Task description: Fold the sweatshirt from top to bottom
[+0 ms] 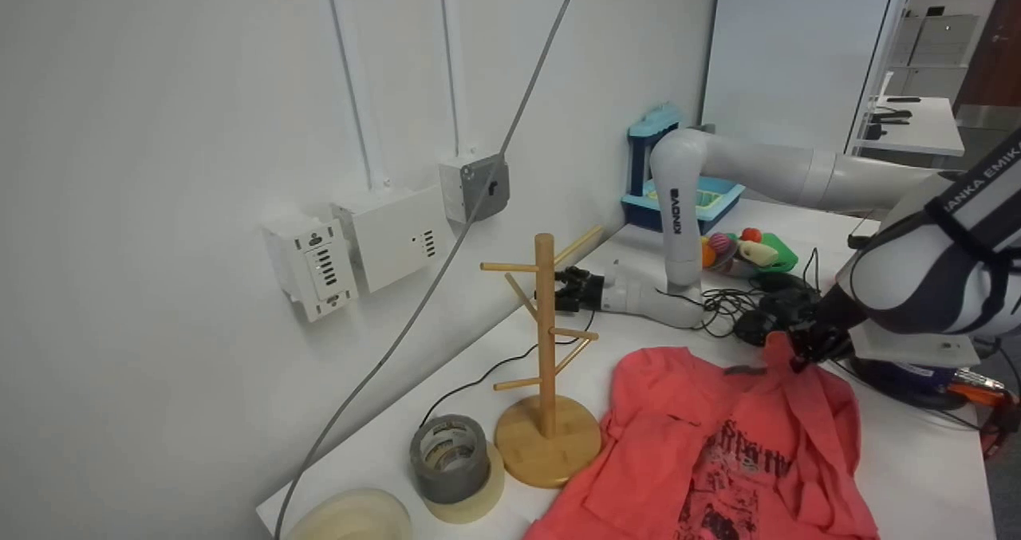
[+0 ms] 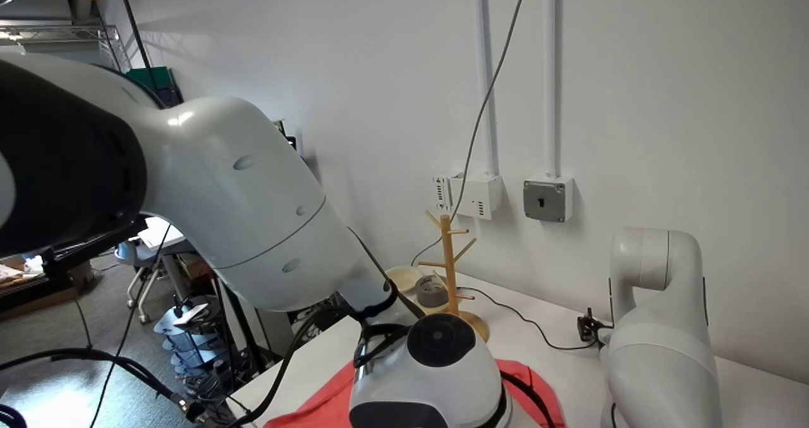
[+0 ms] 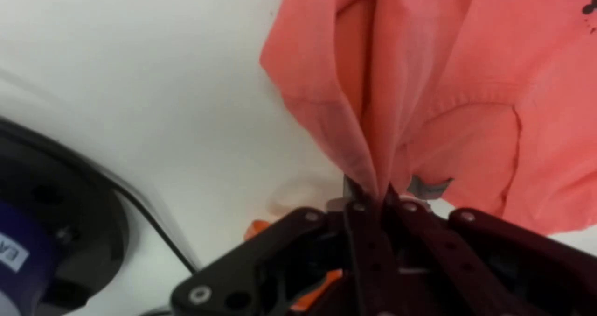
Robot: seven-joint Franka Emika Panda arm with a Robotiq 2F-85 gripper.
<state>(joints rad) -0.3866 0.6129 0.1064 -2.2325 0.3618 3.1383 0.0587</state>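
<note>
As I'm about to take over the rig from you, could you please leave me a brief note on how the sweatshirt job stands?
Gripper: shut on a gathered bit of fabric at the neck end.
Sweatshirt: spread printed side up on the table, beside the wooden mug tree; its bottom hem can't be made out.
Done: top end gripped.
Left: the fold itself, top not yet brought down over the bottom; then release.
</note>
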